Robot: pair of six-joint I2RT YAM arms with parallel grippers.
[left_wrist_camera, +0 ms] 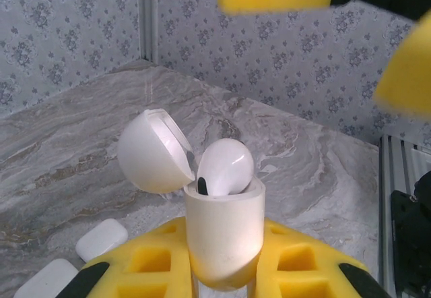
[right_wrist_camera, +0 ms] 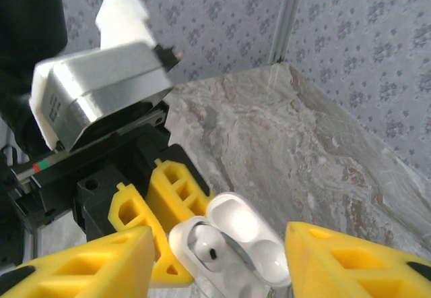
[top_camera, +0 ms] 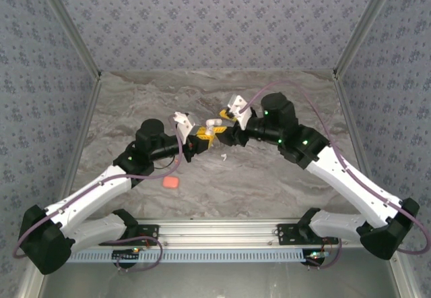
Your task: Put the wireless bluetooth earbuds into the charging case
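The white charging case stands upright between the yellow fingers of my left gripper, which is shut on its body. Its lid is swung open to the left. One white earbud sits in the case with its rounded head sticking out above the rim. My right gripper hangs just over the case with its yellow fingers half open and nothing between them. From above, both grippers meet at the case in mid-table. A tiny white earbud lies on the table just in front.
Two more white cases lie shut on the marble table to the left below my left gripper. A coral-red rounded object lies nearer the front edge. Patterned walls close in the table on three sides.
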